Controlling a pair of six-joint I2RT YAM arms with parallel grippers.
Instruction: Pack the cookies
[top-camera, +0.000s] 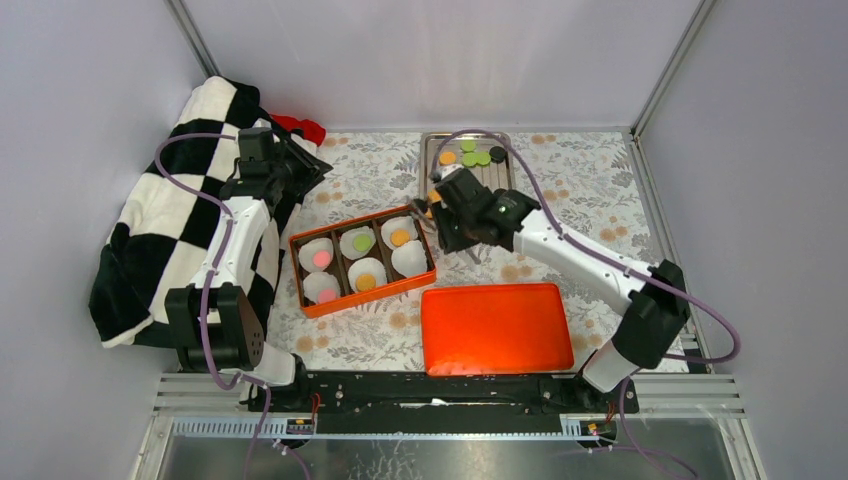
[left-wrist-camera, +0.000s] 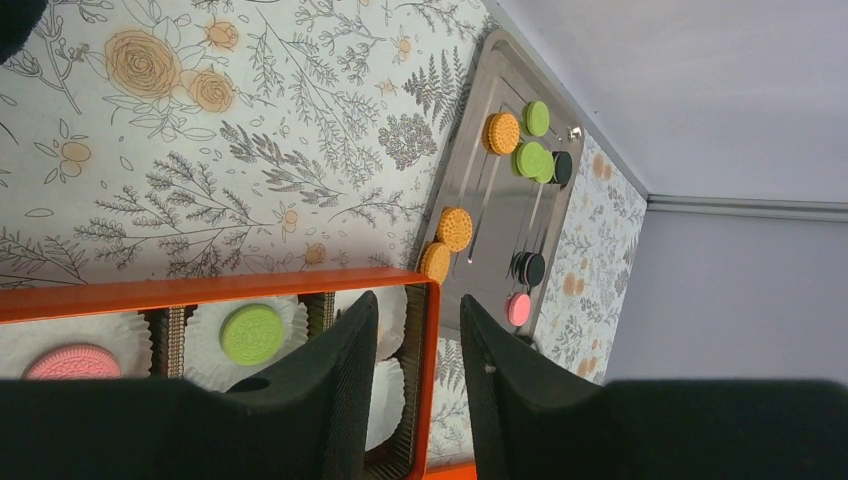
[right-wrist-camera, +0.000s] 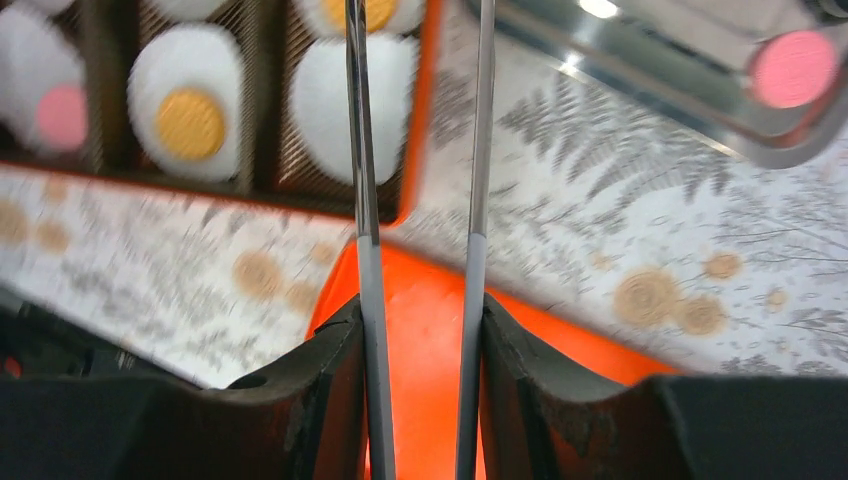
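The cookies lie partly on a metal tray (top-camera: 430, 150) at the back: orange (top-camera: 447, 157), green (top-camera: 470, 158) and black (top-camera: 497, 153). In the left wrist view the tray (left-wrist-camera: 500, 215) also holds a pink cookie (left-wrist-camera: 518, 309). An orange box (top-camera: 300, 240) has white paper cups holding pink (top-camera: 322, 257), green (top-camera: 362, 241) and orange cookies (top-camera: 366, 282); one cup (top-camera: 408, 258) is empty. My right gripper (top-camera: 437, 215) (right-wrist-camera: 420, 310) is shut on metal tongs (right-wrist-camera: 357, 150) over the box's right end; the tong tips are by its back right corner. My left gripper (top-camera: 285, 165) (left-wrist-camera: 418, 300) is open and empty, raised left of the box.
An orange lid (top-camera: 495, 328) lies flat in front of the box, also in the right wrist view (right-wrist-camera: 430, 330). A black-and-white checkered cloth (top-camera: 160, 230) is heaped at the left, with something red (top-camera: 300, 127) behind it. Walls close in the floral table.
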